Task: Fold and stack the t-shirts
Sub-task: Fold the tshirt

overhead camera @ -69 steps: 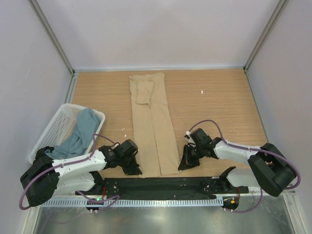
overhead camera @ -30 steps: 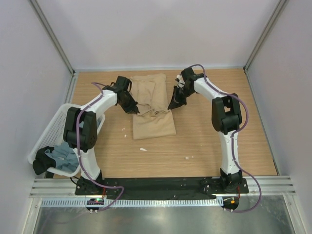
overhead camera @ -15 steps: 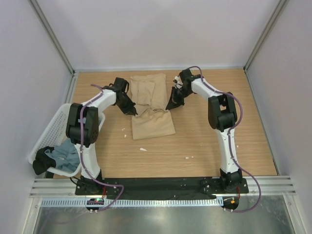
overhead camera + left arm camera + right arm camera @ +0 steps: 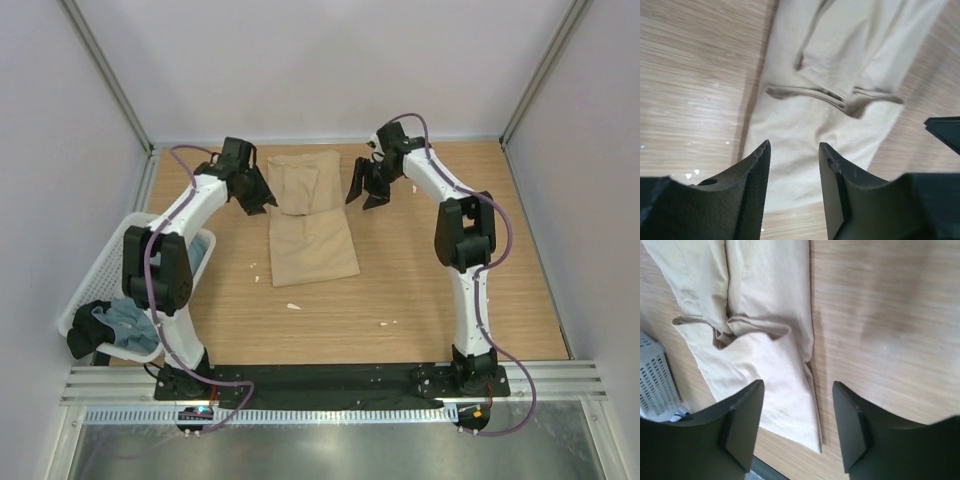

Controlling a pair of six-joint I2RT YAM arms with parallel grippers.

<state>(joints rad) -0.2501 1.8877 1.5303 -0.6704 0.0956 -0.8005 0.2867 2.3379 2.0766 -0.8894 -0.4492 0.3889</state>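
- Table [image 4: 430, 270] — bare wood lies wide to the right of the cloth and toward the arm bases, and walls close it in on three sides.
- Basket [image 4: 100, 280] sits at the left edge and holds the grey-blue shirt [image 4: 128, 322].
- Pair of tan trousers [image 4: 310, 225] lies folded at far centre, its far edge near the back wall and its long edges straight.
- Left gripper [image 4: 257, 203] hovers at the tan trousers' left edge, jaws parted and empty.
- Right gripper [image 4: 364, 198] — just off the right edge, jaws apart, gripping nothing.
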